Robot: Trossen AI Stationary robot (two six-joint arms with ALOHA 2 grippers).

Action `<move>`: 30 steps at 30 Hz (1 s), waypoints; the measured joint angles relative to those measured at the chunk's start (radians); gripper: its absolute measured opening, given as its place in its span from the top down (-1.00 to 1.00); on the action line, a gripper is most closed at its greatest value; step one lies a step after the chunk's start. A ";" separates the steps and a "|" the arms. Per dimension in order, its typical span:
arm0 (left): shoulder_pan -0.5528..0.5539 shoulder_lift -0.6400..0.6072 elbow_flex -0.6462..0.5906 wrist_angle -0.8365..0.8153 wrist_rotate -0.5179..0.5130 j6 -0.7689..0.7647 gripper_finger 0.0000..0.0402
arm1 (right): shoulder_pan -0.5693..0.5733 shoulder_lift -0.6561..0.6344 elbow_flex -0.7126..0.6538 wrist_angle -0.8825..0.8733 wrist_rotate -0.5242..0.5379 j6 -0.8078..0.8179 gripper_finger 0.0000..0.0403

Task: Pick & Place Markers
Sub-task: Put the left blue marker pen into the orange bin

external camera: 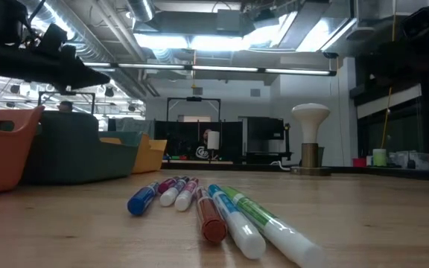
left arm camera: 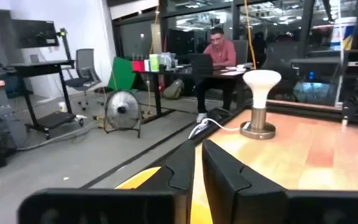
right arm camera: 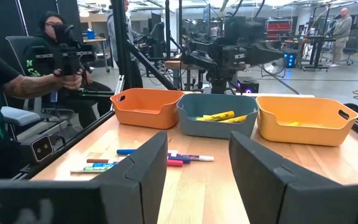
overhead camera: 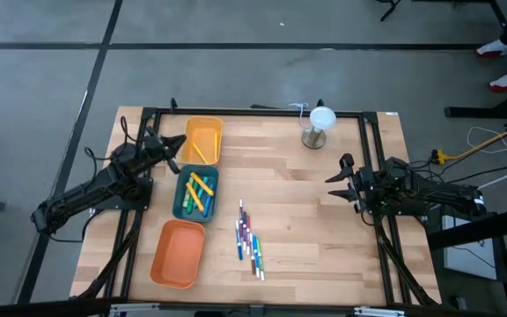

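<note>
Trays line up along the left side of the worktop: a yellow tray at 12 o'clock of the row, a teal tray in the middle, an orange tray at 6 o'clock. Yellow markers lie in the yellow one; yellow and green markers are heaped in the teal one. From above, the orange tray shows nothing inside.

Loose markers sit at 3 o'clock of the orange tray, side by side on the wood, long axes running roughly 12 to 6 in the high view. The low view looks along them: blue, purple, red, light blue and green barrels, white ends nearest.

Left end effector hangs at the yellow tray's 9 o'clock edge, fingers only a sliver apart in its wrist view, nothing seen between them. Right end effector waits at the worktop's 3 o'clock side, fingers wide apart and empty.

The wrist views show people in the room; a white lamp stands at 12 o'clock.
</note>
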 joint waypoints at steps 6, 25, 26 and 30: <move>-0.049 0.068 0.085 -0.062 0.028 0.077 0.63 | 0.000 0.000 0.000 0.000 0.000 0.000 0.16; -0.413 0.608 0.422 -0.101 -0.008 0.236 0.47 | 0.000 0.000 0.000 0.000 0.000 0.000 0.16; -0.437 0.642 0.441 -0.101 -0.027 0.238 0.48 | 0.000 0.000 0.000 0.000 0.000 0.000 0.16; -0.525 0.767 0.517 -0.102 -0.114 0.256 0.49 | 0.000 0.000 0.000 0.000 0.000 0.000 0.16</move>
